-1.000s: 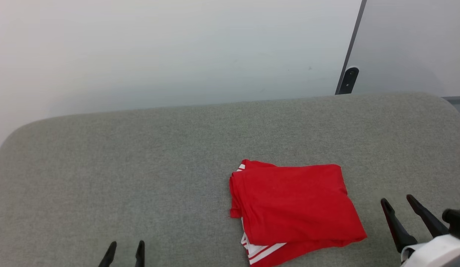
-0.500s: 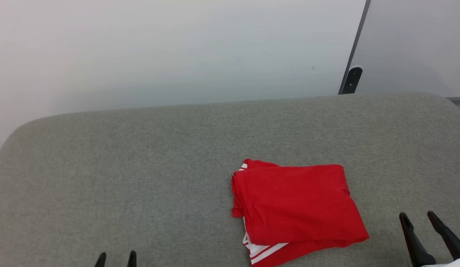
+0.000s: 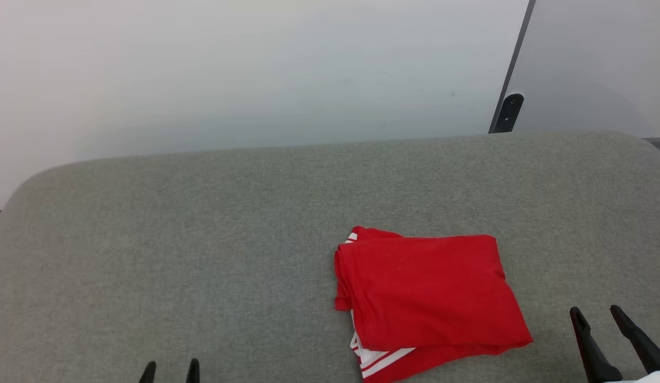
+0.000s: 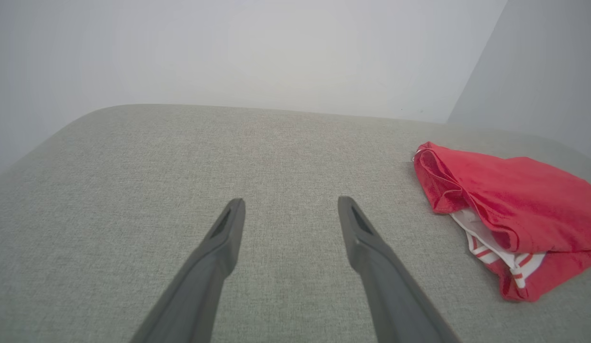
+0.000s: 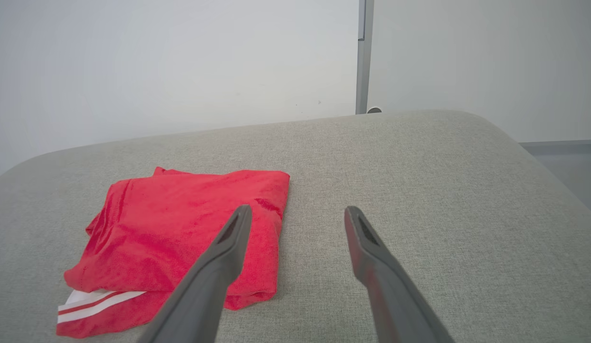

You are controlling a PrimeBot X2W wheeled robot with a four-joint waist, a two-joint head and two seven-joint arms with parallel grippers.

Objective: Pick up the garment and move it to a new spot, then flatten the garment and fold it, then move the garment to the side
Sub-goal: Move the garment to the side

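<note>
**Folded shirt awaits pick-up.** A red T-shirt (image 3: 431, 298) is seen lying folded on a grey padded surface (image 3: 202, 239), touched by neither arm. The right gripper (image 3: 595, 310) is held with its two fingers spread wide and nothing between them. The shirt lies just to its left and a little ahead, and the shirt's right-hand edge is the part nearest to it. The left gripper (image 3: 172, 363) is likewise spread and empty, and the shirt is found well apart from it, ahead and to its right. The right arm is therefore judged the nearer for any pick-up. The folded bundle is laid with its long axis running across the front of both grippers, from one toward the other, slightly askew. Its bunched fold is pointed toward the left gripper, and a red sleeve with white stripes is shown poking out at the near corner on that side. A short reach leftward by the right gripper is thought to be what the coming move calls for.
</note>
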